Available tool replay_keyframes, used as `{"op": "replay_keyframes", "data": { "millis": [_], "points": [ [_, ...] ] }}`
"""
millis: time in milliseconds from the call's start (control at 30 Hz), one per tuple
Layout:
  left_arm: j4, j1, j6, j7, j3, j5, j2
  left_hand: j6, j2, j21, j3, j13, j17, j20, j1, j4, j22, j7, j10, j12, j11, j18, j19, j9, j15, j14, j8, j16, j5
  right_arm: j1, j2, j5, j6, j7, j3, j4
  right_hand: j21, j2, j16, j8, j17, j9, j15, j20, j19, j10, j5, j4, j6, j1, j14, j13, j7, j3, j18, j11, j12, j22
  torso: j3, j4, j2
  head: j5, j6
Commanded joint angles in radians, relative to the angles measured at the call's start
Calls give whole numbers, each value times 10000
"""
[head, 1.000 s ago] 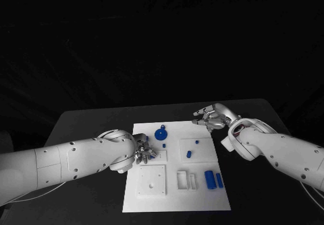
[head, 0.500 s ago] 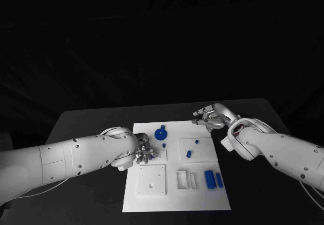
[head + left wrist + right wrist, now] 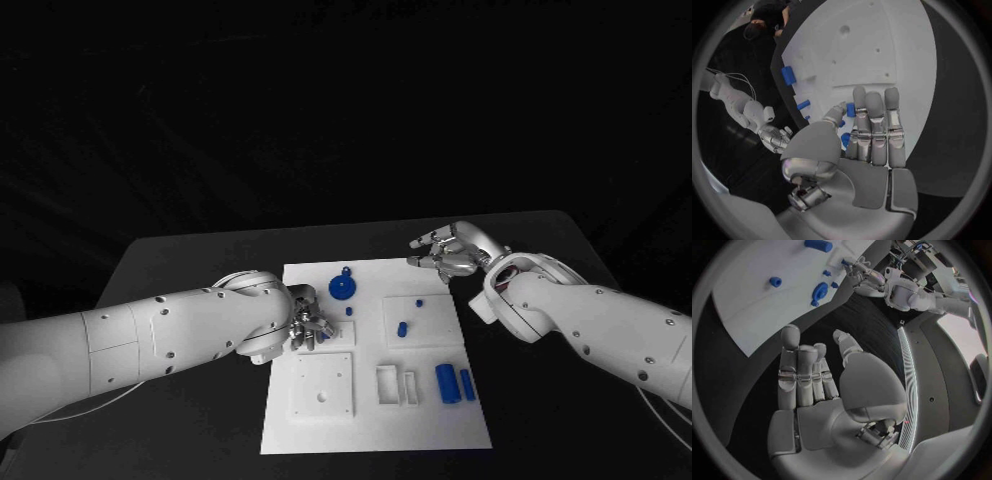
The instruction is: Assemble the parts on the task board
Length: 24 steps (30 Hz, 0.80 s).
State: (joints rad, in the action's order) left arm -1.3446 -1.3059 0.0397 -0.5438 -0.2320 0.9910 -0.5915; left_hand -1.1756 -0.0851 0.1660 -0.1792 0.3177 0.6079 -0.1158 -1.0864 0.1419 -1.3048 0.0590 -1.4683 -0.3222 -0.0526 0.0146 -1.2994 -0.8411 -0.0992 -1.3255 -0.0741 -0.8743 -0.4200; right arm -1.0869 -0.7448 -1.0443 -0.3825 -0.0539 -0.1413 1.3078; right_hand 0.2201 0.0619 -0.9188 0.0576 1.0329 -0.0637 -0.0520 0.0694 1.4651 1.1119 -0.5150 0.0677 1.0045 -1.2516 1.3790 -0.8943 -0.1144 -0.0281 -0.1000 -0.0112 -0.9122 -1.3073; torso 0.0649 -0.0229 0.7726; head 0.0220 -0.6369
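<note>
1. Your left hand (image 3: 307,326) sits over the board's (image 3: 361,420) left edge, fingers straight and close together, tips down among small blue parts. Whether it pinches one you can't tell; the wrist view shows a blue bit (image 3: 851,109) right at the fingertips (image 3: 873,102), contact unclear.
2. Board lies mid-table, flat, white, rigid. Raised square plate (image 3: 325,383) near its front left.
3. Disc (image 3: 343,287), blue, round with a tab, at the board's far middle. Probably light hard plastic; take it by the rim or the tab, since the flat face would be hard to pinch.
4. Small pegs (image 3: 404,327) on the middle-right panel. Tiny, likely slippery and quick to roll; pinch them across the sides with fingertips.
5. Two cylinders (image 3: 449,383) lie side by side at the board's right, near the front. Stiff, light by the look; grip them mid-length across the barrel.
6. Your right hand (image 3: 453,252) hovers off the board's far right corner, fingers apart, holding nothing; the wrist view shows a bare palm (image 3: 826,417).
7. No brands, labels or readable writing anywhere.
</note>
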Motion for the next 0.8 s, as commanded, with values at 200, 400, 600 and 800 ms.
{"op": "replay_keyframes", "data": {
  "millis": [200,400,600,800],
  "points": [
    [71,101,51,-132,-79,-31,21,-615,396,-258,594,118,-65,2,-222,-1239,73,-629,-198,-70,-29,-128,-135,1911,53,36,-26,10,666,34,-4,28,150,-28,-3,-9,-59,-11,74,47,-15,-15,-40,49,239,-61,-1,61,32,88,-53,19,-32,2,-60,5,-8,-261,-12,-2,-5,-18,30],
    [75,101,111,-157,-79,-27,-2,-639,649,-384,996,164,-91,8,-315,-1766,80,-621,-151,-90,-20,-134,-165,2134,60,65,-101,10,964,50,-22,29,154,-23,-3,-14,-79,-6,83,47,-22,-15,-37,47,239,-64,-2,62,10,87,-57,21,-36,8,-61,2,-7,-257,-18,-2,2,-23,42],
    [86,102,187,-165,-79,-15,-34,-639,722,-501,1224,191,-112,8,-429,-2138,25,-630,-146,-104,-24,-137,-218,2200,61,66,-217,-14,1053,73,-30,29,153,-21,-3,-19,-79,-6,83,47,-22,-15,-37,47,239,-64,-2,62,10,87,-57,21,-36,8,-61,2,-7,-257,-19,4,1,-28,60],
    [82,102,282,-156,-77,-12,-70,-668,819,-543,1448,209,-117,15,-179,-2463,-2,-605,-153,-121,-8,-135,-240,2174,68,70,-282,-21,2019,102,-27,30,152,-24,-3,-30,-79,-6,83,47,-22,-15,-37,47,239,-64,-2,62,10,87,-57,21,-36,8,-61,2,-7,-257,-20,0,-1,-10,58]
  ]
}}
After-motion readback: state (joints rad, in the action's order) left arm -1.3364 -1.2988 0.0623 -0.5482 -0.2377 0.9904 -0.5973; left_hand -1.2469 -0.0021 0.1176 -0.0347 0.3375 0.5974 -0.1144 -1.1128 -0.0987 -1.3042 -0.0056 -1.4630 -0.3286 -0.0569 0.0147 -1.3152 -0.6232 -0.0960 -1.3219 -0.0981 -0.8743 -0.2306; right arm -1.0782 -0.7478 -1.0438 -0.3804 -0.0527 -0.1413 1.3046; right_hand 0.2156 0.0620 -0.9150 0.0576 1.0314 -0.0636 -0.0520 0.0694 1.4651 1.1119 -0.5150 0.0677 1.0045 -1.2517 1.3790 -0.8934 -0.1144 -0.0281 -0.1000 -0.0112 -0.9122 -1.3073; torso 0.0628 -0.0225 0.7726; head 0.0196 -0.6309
